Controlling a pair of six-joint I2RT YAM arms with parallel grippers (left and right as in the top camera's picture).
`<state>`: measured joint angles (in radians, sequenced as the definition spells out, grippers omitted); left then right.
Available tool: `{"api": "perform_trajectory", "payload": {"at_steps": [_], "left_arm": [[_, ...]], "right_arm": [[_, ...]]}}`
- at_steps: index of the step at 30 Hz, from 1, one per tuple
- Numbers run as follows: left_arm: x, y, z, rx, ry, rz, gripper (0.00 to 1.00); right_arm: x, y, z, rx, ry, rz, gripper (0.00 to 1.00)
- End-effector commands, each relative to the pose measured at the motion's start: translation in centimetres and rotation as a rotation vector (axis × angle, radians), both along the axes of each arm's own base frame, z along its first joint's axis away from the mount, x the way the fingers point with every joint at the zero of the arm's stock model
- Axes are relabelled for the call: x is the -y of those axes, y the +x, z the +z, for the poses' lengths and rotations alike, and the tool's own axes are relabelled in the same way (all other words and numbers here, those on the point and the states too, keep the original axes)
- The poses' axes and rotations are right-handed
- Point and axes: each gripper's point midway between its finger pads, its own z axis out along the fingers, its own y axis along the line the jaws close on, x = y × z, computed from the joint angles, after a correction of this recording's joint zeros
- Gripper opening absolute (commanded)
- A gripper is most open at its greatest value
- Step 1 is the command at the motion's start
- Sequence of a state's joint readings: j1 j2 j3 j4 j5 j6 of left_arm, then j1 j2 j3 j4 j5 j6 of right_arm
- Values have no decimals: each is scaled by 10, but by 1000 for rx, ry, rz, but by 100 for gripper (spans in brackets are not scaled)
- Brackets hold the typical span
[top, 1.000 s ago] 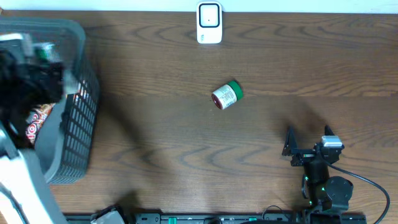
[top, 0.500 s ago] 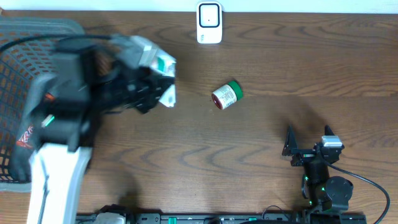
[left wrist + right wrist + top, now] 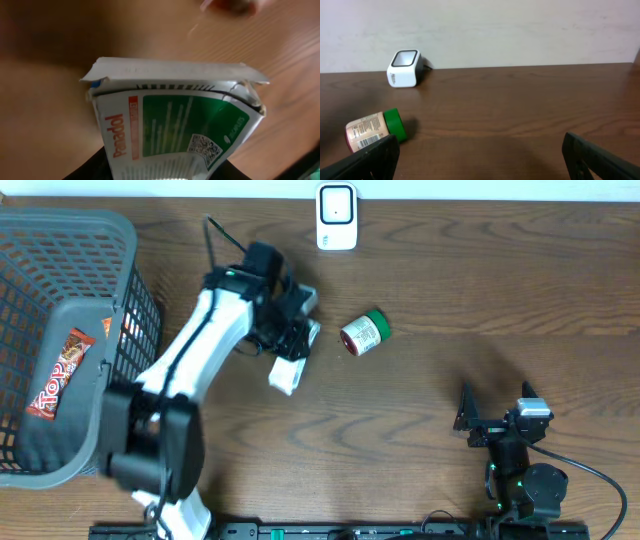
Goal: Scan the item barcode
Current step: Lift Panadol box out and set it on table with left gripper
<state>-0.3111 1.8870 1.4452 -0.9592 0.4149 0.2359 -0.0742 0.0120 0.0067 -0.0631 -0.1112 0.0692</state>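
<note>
My left gripper [image 3: 292,340] is shut on a white and green Panadol box [image 3: 285,372], held above the table left of centre. In the left wrist view the box [image 3: 175,120] fills the lower middle of the frame, with a square code on its green panel, and it stands between the dark fingers [image 3: 87,172]. The white barcode scanner [image 3: 337,217] stands at the table's far edge, also seen as the scanner [image 3: 404,68] in the right wrist view. My right gripper [image 3: 495,412] rests open near the front right, holding nothing.
A small bottle with a green cap [image 3: 364,332] lies on its side just right of the box, and the right wrist view shows this bottle [image 3: 372,131] at its left. A grey mesh basket [image 3: 125,330] at the far left holds a red snack bar [image 3: 58,370].
My left arm has swung out of the basket and rightward across the table, carrying the box towards the middle. The right arm has stayed still.
</note>
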Motion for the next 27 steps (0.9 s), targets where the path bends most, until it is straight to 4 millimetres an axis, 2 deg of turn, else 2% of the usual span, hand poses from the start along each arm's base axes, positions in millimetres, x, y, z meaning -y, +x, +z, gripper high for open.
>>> {"api": "perform_trajectory", "payload": {"at_steps": [1,4,9,10,11,12,15,17,18,20,21,24,27], "left_arm": [[-29,-7,-28,-25,217,-66,43],[-39,-8,-36,-27,277,-119,43],[-38,-6,-36,-8,270,-170,48],[-38,-6,-36,-5,269,-182,53],[-38,-6,-36,-2,269,-196,68],[-38,-6,-36,1,268,-203,74],[-38,-7,-33,-3,268,-207,85],[-31,-7,-19,-5,232,-201,88],[-26,-6,-7,5,200,-199,93],[-18,1,31,65,156,-175,96],[-18,9,58,126,152,-139,97],[-25,30,152,368,134,-18,97],[-40,31,257,645,67,80,98]], "right_arm": [[-1,0,0,0,12,2,99],[-1,0,0,0,12,2,99],[-1,0,0,0,12,2,99],[-1,0,0,0,12,2,99],[-1,0,0,0,12,2,99],[-1,0,0,0,12,2,99],[-1,0,0,0,12,2,99],[-1,0,0,0,12,2,99],[-1,0,0,0,12,2,99],[-1,0,0,0,12,2,99],[-1,0,0,0,12,2,99],[-1,0,0,0,12,2,99],[-1,0,0,0,12,2,99]]}}
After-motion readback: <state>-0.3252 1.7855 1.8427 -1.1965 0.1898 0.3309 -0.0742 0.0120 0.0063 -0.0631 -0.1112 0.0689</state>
